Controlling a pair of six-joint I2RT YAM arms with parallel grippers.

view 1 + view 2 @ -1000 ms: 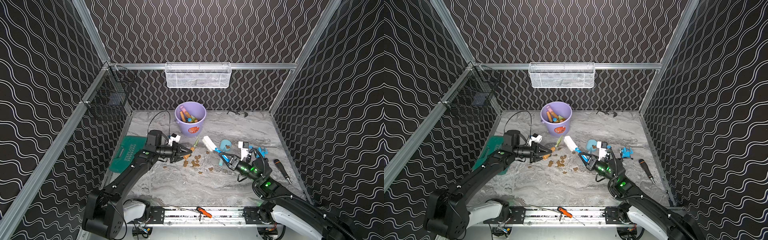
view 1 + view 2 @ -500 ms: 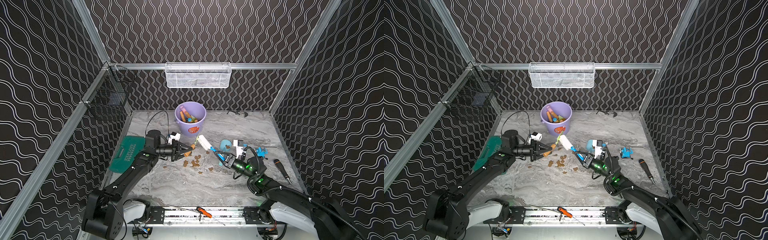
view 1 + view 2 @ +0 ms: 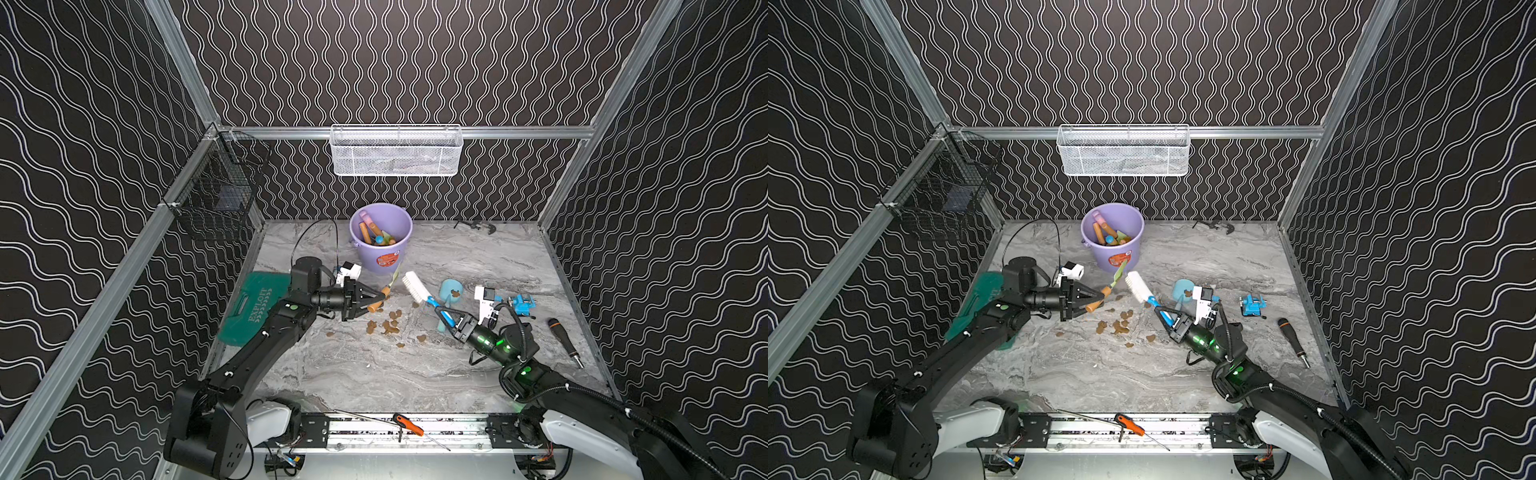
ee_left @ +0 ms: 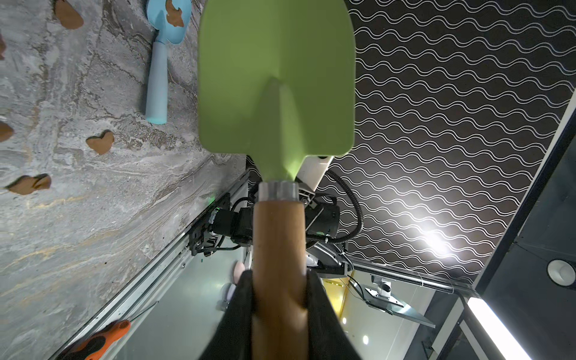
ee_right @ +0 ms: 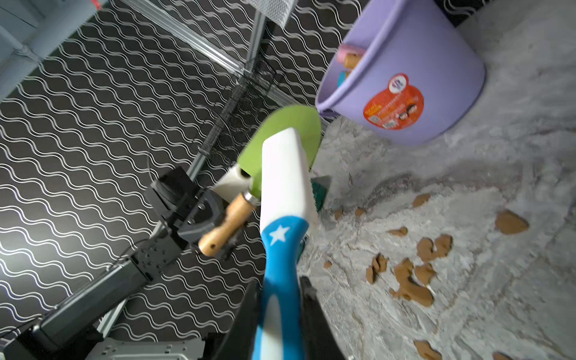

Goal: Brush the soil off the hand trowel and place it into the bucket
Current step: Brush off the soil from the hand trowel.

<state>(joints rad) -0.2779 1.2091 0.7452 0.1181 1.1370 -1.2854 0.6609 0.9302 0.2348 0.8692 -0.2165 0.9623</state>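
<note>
L gripper (image 3: 380,296) is clamped on hand trowel (image 4: 276,93) by wood handle; blade is held up in the air in front of bucket (image 3: 370,255), over mid-worktop. R gripper (image 3: 449,322) is clenched on brush (image 3: 412,284). Loose soil (image 3: 390,327) is scattered mid-worktop.

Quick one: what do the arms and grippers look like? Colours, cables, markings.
Left arm, right arm: matte black links, white base housings, green lights. Left gripper, right gripper: black tapered jaws, white camera blocks at the wrists. Ribbed black conduit on right; thin black cable loops off left.
</note>
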